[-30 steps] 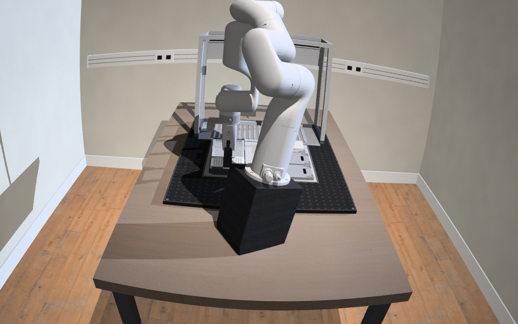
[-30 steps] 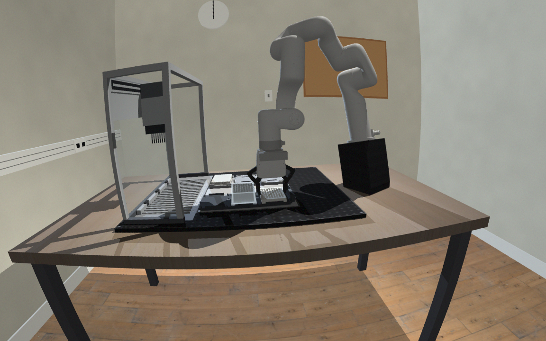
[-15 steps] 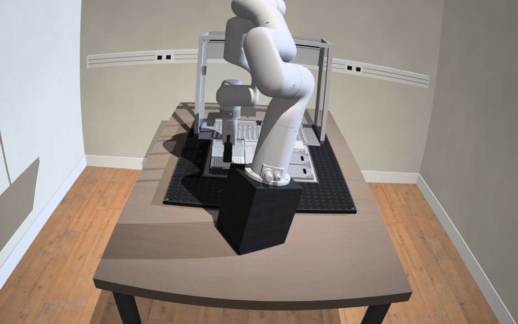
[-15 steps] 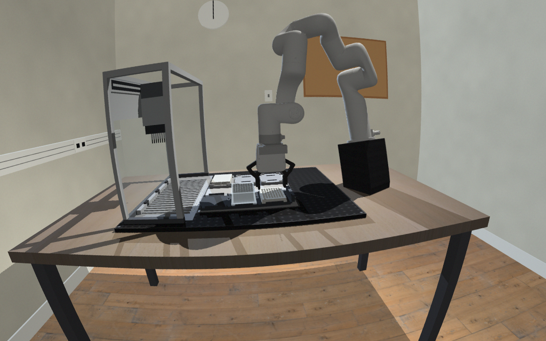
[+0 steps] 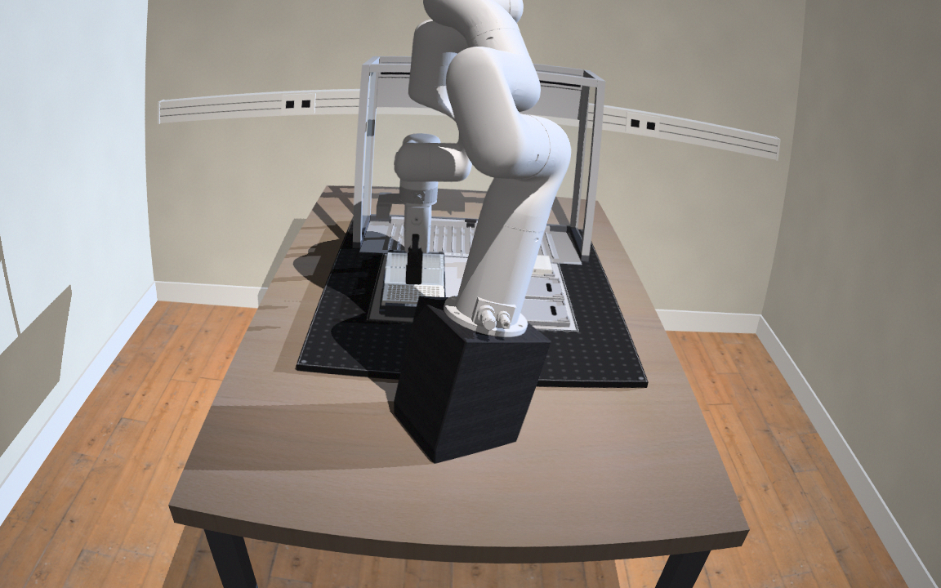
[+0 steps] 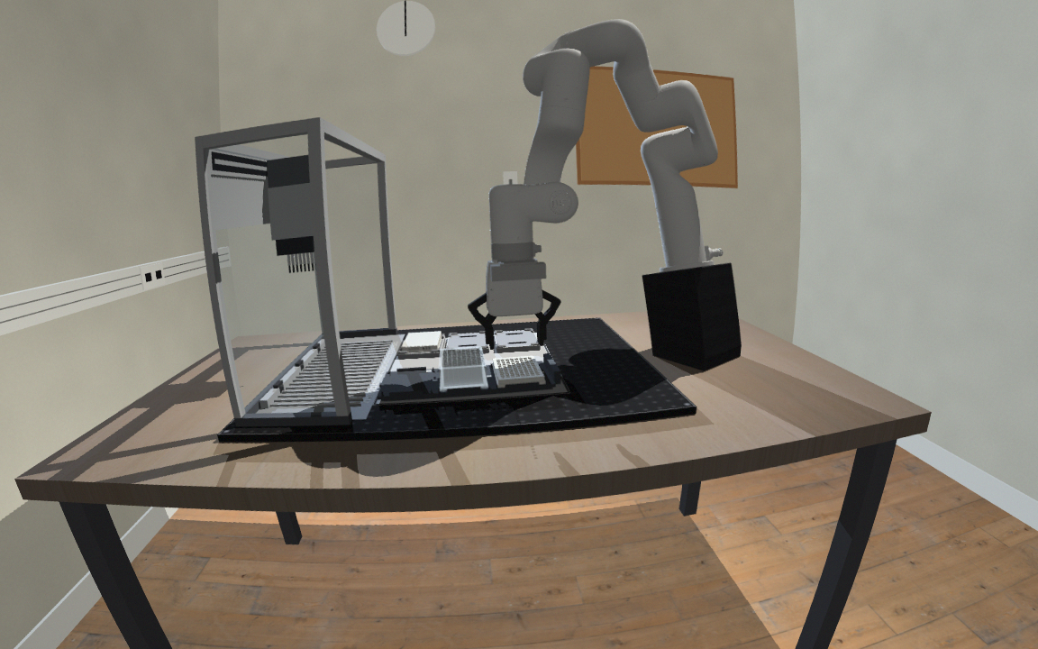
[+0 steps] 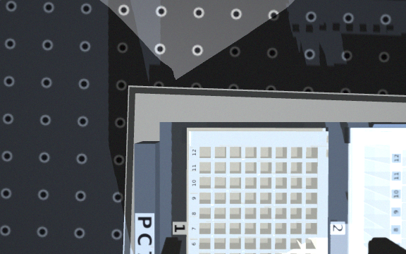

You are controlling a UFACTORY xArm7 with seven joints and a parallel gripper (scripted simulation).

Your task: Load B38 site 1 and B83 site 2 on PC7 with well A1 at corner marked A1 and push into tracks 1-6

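Note:
The carrier PC7 (image 7: 144, 233) lies on the apron in front of the rails (image 6: 329, 370). The 96-well plate B38 (image 7: 256, 190) sits on site 1, inside the locators as far as I can tell. The deep-well block B83 (image 7: 390, 187) sits on site 2 beside it. My gripper (image 6: 513, 323) is open and empty. It hangs a little above B38, with the fingertips apart from the plate. In the wrist view only the two dark fingertips show at the bottom edge (image 7: 277, 247). B33 (image 6: 419, 342) rests in the far nest. The arm hides part of the carrier in the top view.
The instrument frame (image 6: 288, 266) stands over the rails, with a pipetting head hanging inside. Two empty nests (image 5: 553, 300) stand beside the apron. The arm's black base block (image 6: 692, 315) stands on the table beside the perforated mat.

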